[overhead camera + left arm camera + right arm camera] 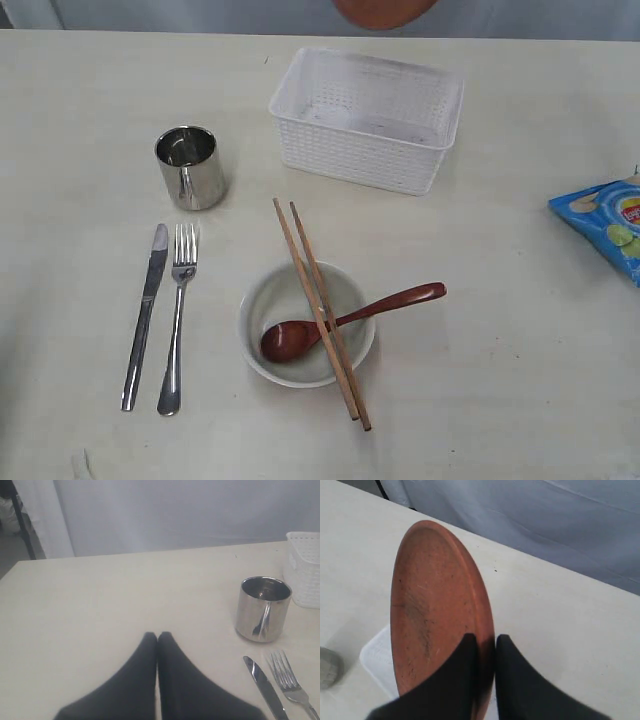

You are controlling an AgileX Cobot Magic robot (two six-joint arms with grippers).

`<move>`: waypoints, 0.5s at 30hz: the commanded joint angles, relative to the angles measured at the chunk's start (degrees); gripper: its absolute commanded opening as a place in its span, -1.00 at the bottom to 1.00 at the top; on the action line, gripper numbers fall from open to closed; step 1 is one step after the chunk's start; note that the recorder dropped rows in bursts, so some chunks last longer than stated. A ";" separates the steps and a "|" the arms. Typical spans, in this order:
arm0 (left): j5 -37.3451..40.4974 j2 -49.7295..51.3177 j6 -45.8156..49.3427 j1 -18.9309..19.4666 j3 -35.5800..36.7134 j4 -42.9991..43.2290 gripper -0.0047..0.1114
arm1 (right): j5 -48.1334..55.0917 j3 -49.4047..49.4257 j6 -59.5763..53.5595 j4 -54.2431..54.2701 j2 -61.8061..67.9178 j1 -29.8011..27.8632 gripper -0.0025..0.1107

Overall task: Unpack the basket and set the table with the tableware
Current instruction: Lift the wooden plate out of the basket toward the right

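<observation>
Right wrist view: right tool nipped shut on the brown plate, edge-up; I'd level it before lowering to the desk.

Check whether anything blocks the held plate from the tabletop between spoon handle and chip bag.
Nothing visible does. The right claw holds the round brown plate above the white perforated plastic basket; that pale cream tabletop stretch lies bare.

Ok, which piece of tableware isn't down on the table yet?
The round brown plate: the right gripper holds it on edge by its rim. The cup, knife, fork and bowl sit on the table, spoon and chopsticks resting on the bowl.
</observation>
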 commanded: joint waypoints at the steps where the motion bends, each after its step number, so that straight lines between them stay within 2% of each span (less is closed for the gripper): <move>1: -0.41 -0.16 0.00 -0.37 0.20 -0.70 -0.92 | 4.99 -0.07 4.21 -4.09 -4.36 -0.19 -0.96; 4: -0.41 -0.16 0.00 -0.37 0.20 -0.70 -0.92 | 8.93 1.26 7.49 -6.34 -7.47 -2.27 -0.96; 7: -0.41 -0.16 0.00 -0.37 0.20 -0.70 -0.92 | 9.39 8.10 9.11 -3.95 -12.88 -8.09 -0.96; 11: -0.41 -0.16 0.00 -0.37 0.20 -0.70 -0.92 | 11.57 21.72 5.59 -1.34 -20.53 -16.76 -0.96; 15: -0.41 -0.16 0.00 -0.37 0.20 -0.70 -0.92 | 8.30 37.49 7.21 -0.95 -24.65 -24.45 -0.96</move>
